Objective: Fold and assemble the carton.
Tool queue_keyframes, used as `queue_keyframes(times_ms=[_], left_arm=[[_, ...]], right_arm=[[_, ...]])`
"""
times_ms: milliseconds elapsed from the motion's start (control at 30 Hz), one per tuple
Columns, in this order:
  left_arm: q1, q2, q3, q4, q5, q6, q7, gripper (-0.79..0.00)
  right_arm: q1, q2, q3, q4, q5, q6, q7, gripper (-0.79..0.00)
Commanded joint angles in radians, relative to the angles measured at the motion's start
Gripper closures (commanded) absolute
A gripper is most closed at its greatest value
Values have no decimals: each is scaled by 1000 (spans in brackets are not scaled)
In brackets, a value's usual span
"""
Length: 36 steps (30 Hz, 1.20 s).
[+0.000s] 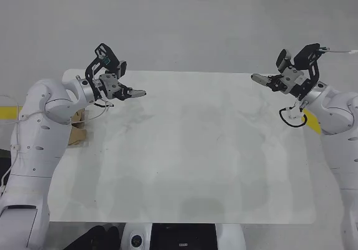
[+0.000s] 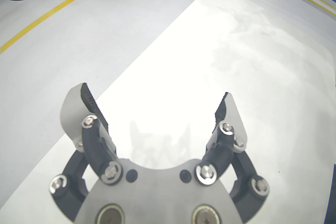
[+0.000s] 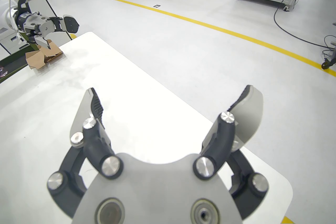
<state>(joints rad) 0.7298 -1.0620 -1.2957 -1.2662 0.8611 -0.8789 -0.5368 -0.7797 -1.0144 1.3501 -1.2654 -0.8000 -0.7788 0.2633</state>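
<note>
Pale grey floor (image 1: 185, 31) with a yellow line (image 3: 210, 25) surrounds one white table (image 1: 185, 156).

Item 1, carton (image 1: 77, 133): brown cardboard, lying at the left edge of the table toward the far side, partly covered from above by the left arm. From the right wrist view the carton (image 3: 43, 57) shows loose flaps at uneven angles and is not closed into a box. Whether it overhangs the table edge cannot be told.

Item 2, left gripper (image 1: 140, 93): held above the far left part of the table, pointing right, to the right of the carton and apart from it. In its own wrist view the left gripper (image 2: 155, 101) has its jaws spread wide with nothing between them; bare tabletop shows through the gap.

Item 3, right gripper (image 1: 257, 78): held at the far right corner of the table, pointing left toward the other arm, well apart from the carton. In its own view the right gripper (image 3: 170, 93) is likewise released, jaws wide and grasping nothing.

Neither gripper touches the carton.
</note>
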Motion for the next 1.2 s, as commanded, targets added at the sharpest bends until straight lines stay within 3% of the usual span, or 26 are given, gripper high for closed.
queue_keyframes(times_ms=[0,567,633,767,933,1167], left_arm=[[0,0,0,0,0,0,0,-785],[0,0,0,0,0,0,0,-784],[14,-2,-8,14,-69,45,11,-785],[-20,1,-35,70,-356,166,-143,-785],[-67,15,-102,135,-597,295,-314,-785],[-101,52,-225,222,-716,382,-428,-785]], right_arm=[[0,0,0,0,0,0,0,-785],[0,0,0,0,0,0,0,-785],[0,0,0,0,0,0,0,-785],[0,0,0,0,0,0,0,-785],[0,0,0,0,0,0,0,-785],[0,0,0,0,0,0,0,-785]])
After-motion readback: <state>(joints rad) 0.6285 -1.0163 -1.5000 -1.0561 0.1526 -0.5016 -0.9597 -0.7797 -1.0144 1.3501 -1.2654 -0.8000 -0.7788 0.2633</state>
